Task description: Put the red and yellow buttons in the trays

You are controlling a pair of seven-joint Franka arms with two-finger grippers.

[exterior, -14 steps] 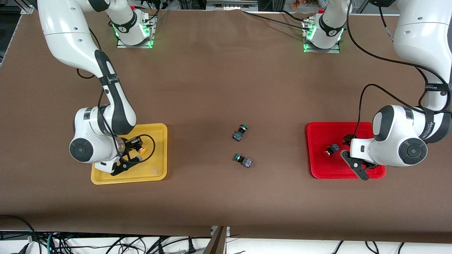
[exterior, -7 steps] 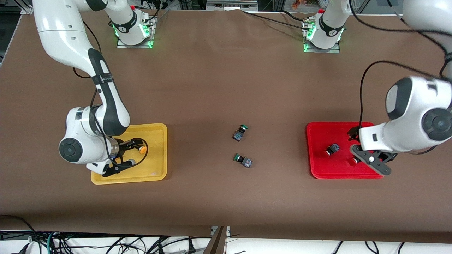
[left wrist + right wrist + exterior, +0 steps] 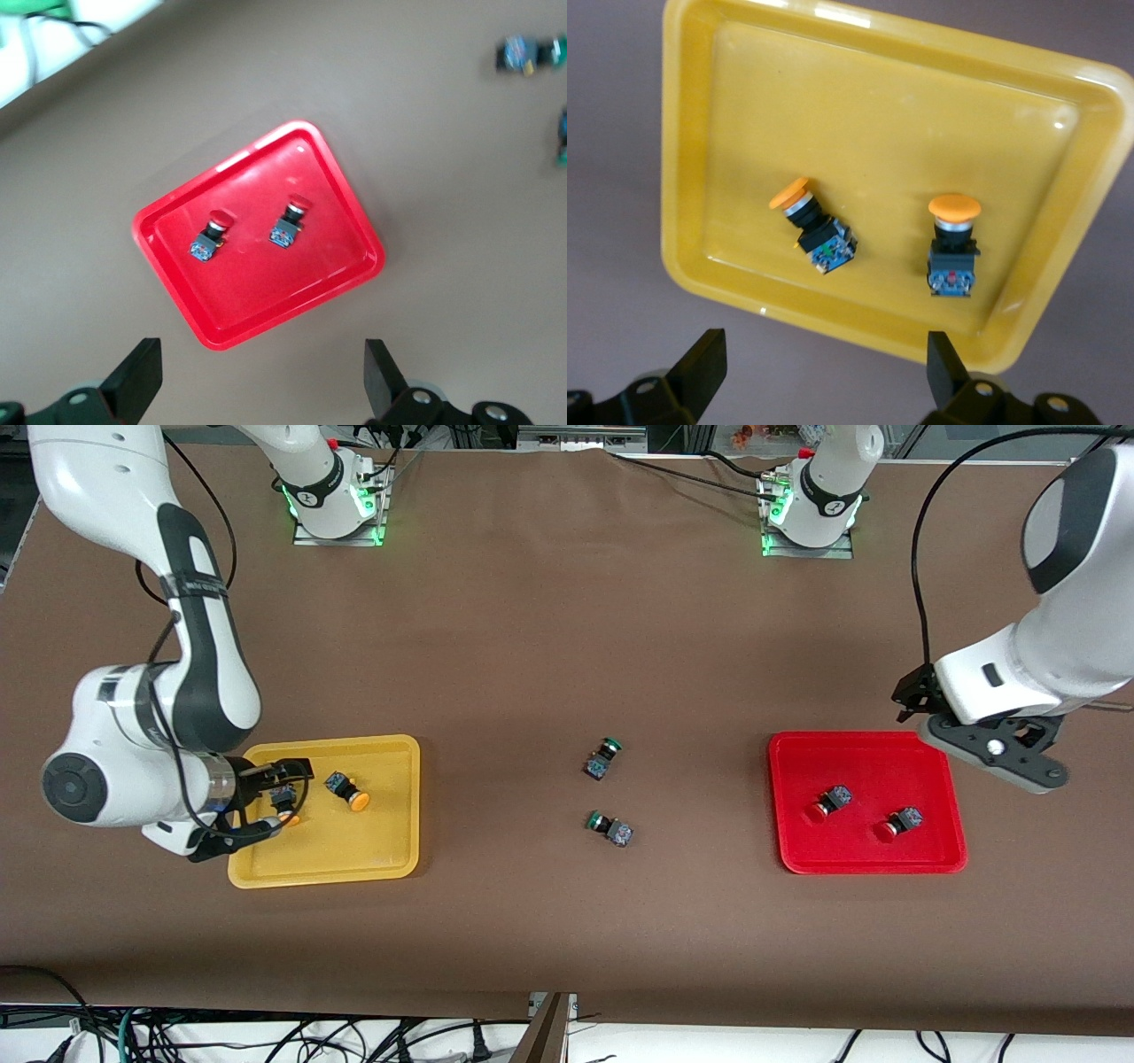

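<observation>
Green-capped switches [image 3: 608, 793] between trays [image 3: 403, 864]

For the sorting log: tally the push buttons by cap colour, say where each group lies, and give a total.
Red-capped buttons: 2, in the red tray
Yellow-capped buttons: 2, in the yellow tray
Green-capped buttons: 2, on the bare table between the trays
Total: 6

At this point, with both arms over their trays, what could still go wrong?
1. The right gripper is rising open above the yellow tray, clear of the yellow buttons; a sideways move would not knock them.
2. Two green buttons lie loose mid-table; an arm might wrongly sort them.
3. The left gripper, open, is above the red tray's edge; little risk.
</observation>
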